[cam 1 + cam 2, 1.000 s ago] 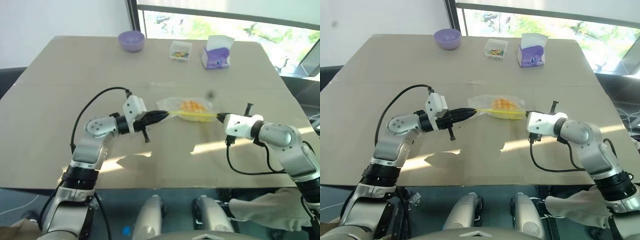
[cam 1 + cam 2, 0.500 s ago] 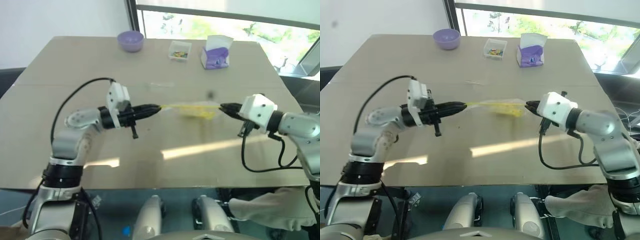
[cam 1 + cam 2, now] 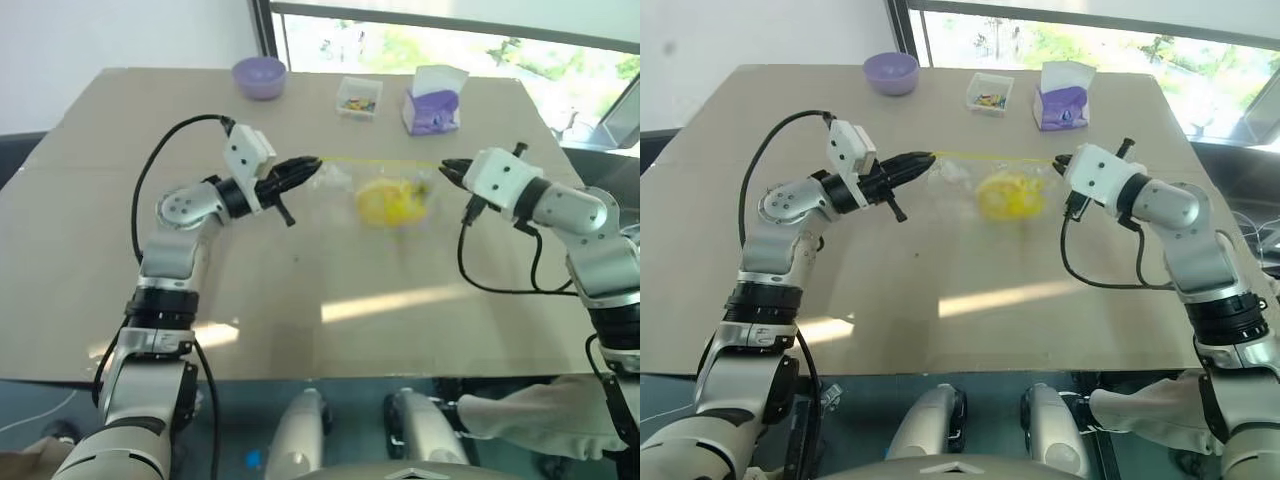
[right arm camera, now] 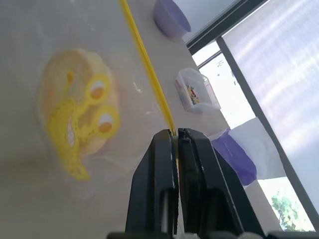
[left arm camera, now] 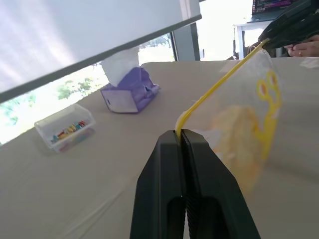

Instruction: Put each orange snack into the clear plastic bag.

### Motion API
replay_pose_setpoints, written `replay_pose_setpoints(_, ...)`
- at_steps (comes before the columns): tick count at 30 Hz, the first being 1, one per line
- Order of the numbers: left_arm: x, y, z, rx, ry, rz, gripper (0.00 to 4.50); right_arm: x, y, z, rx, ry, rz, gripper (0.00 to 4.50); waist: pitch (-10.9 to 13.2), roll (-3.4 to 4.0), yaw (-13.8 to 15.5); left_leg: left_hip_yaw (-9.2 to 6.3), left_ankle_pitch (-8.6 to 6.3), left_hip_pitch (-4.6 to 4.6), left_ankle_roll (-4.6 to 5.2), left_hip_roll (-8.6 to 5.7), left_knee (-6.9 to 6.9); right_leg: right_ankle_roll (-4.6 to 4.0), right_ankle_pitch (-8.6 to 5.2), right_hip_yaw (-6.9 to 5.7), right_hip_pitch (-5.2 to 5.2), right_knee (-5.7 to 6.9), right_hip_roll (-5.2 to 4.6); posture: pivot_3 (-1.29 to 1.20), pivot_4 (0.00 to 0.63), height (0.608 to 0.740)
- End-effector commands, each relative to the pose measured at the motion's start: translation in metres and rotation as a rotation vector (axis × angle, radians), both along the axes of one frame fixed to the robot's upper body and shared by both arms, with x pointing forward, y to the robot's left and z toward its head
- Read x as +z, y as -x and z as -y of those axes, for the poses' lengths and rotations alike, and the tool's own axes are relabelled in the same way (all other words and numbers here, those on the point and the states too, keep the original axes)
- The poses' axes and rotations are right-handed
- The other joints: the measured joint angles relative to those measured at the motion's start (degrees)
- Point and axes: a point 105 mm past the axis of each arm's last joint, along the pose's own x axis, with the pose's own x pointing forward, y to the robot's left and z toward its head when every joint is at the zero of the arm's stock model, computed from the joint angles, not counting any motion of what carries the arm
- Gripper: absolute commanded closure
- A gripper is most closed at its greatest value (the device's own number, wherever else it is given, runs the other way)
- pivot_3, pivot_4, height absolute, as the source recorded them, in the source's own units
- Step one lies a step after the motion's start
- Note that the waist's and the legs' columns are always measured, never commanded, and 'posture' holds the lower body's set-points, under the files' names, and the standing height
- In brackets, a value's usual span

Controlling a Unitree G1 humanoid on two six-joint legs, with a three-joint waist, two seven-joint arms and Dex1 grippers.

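The left gripper [image 3: 312, 162] has its two black fingers pressed together on the left end of the yellow seal strip [image 3: 378, 160] of the clear plastic bag [image 3: 385, 190]; in the left wrist view the strip enters right between the fingertips [image 5: 174, 142], with no gap showing between them. The right gripper [image 3: 444, 168] is likewise clamped tight on the strip's right end, and in the right wrist view the yellow line runs straight into its closed fingers [image 4: 167, 139]. Between the two grippers the strip is stretched taut and roughly level, above the table [image 3: 300, 290], and the bag hangs down from it over the middle of the table, slightly to the right of centre. The orange snack [image 3: 385, 203], a round yellow-orange bun, sits inside the bag in its lower part; a yellow printed figure on the bag's wall lies over it in the right wrist view. Along the far edge of the table stand a purple bowl [image 3: 259, 76] at the left, a small clear box of colourful bits [image 3: 359, 98] in the middle, and a purple tissue box [image 3: 432, 105] just to its right, all well apart from the bag and both grippers.
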Motion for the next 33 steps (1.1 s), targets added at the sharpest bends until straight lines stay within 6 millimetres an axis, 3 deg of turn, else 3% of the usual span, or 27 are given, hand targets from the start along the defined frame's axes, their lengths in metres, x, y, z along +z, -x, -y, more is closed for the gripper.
replay_pose_setpoints(1,-0.023,0.021,-0.015,-0.015,-0.103,0.001,4.50,-0.018,0.019,-0.002,0.028,-0.015,-0.037,4.49,-0.1,0.02,-0.1,-0.01,-0.02,0.04,0.01,0.01,-0.05,0.00,0.00,0.03,0.01,-0.01,-0.02,0.00,0.150,0.733)
replay_pose_setpoints(8,-0.081,0.057,-0.010,-0.114,-0.205,-0.169,4.50,-0.082,0.054,-0.020,0.108,0.003,-0.251,4.49,0.0,0.04,0.3,0.03,-0.11,0.02,0.18,0.00,0.04,0.02,-0.01,0.06,0.02,-0.05,-0.08,0.00,0.150,0.733)
replay_pose_setpoints(13,-0.086,0.066,-0.010,-0.145,-0.177,-0.244,4.50,-0.084,0.063,-0.022,0.126,-0.025,-0.328,4.49,0.0,0.04,0.3,0.17,-0.09,0.45,0.19,0.08,0.18,-0.10,-0.03,0.03,0.41,0.01,-0.02,0.00,0.150,0.733)
replay_pose_setpoints(14,-0.087,0.068,-0.011,-0.155,-0.163,-0.270,4.50,-0.083,0.064,-0.020,0.123,-0.032,-0.338,3.95,0.0,0.04,0.2,0.17,-0.09,0.61,0.19,0.09,0.18,-0.11,-0.04,0.03,0.56,0.01,0.00,0.00,0.150,0.733)
replay_pose_setpoints(16,-0.087,0.073,-0.014,-0.176,-0.142,-0.314,3.85,-0.083,0.066,-0.017,0.114,-0.036,-0.350,3.44,0.0,0.04,0.1,0.17,-0.10,0.91,0.19,0.11,0.11,-0.12,-0.05,0.05,0.86,-0.03,-0.01,0.00,0.150,0.733)
replay_pose_setpoints(17,-0.087,0.076,-0.015,-0.184,-0.137,-0.331,3.56,-0.082,0.067,-0.015,0.110,-0.037,-0.356,2.99,0.0,0.04,0.1,0.15,-0.11,0.97,0.18,0.11,0.09,-0.12,-0.05,0.07,0.89,-0.04,-0.01,0.00,0.150,0.733)
replay_pose_setpoints(18,-0.085,0.079,-0.017,-0.191,-0.123,-0.353,2.99,-0.082,0.069,-0.013,0.109,-0.043,-0.366,2.35,0.0,0.04,0.1,0.12,-0.11,0.96,0.18,0.11,0.07,-0.11,-0.04,0.08,0.89,-0.06,-0.01,0.00,0.150,0.733)
replay_pose_setpoints(23,-0.080,0.086,-0.036,-0.168,-0.050,-0.421,0.75,-0.076,0.080,0.000,0.086,-0.106,-0.408,0.07,0.0,0.04,0.1,-0.01,-0.12,0.94,0.18,0.10,0.03,0.07,0.06,0.08,0.88,-0.10,-0.03,0.00,0.150,0.733)
replay_pose_setpoints(25,-0.075,0.089,-0.050,-0.133,-0.026,-0.450,0.08,-0.073,0.087,0.013,0.053,-0.142,-0.432,0.00,0.0,0.04,0.1,-0.04,-0.12,0.94,0.18,0.11,0.03,0.07,0.05,0.07,0.88,-0.10,-0.05,0.00,0.150,0.733)
replay_pose_setpoints(33,-0.062,0.099,-0.077,-0.034,-0.040,-0.477,0.08,-0.059,0.108,0.063,-0.098,-0.219,-0.445,0.00,0.0,0.04,0.3,-0.02,-0.12,1.00,0.18,0.10,0.03,-0.12,-0.08,0.08,0.91,-0.11,-0.11,0.00,0.150,0.733)
